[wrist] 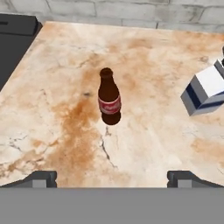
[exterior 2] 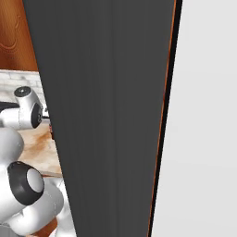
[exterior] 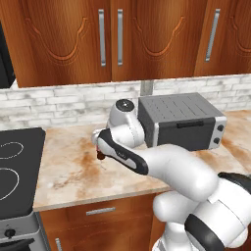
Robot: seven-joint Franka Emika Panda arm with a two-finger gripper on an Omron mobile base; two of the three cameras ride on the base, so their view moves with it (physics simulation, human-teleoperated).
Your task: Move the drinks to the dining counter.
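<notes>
Left base view: we log the cola bottle [exterior: 100, 156], mostly hidden behind the arm, on the counter [exterior: 68, 171] between cooktop [exterior: 14, 166] and toaster [exterior: 181, 122].

Hand view: our gripper [wrist: 112, 178], jaws spread and empty, hovers above the upright bottle [wrist: 109, 97] mid-counter; milk carton [wrist: 205, 89] stands toward the right edge.

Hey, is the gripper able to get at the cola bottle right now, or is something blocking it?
Probably yes. The gripper is open above the counter, and the cola bottle stands upright straight ahead between the fingertips' lines. The milk carton sits well off to one side, apart from the bottle.
</notes>
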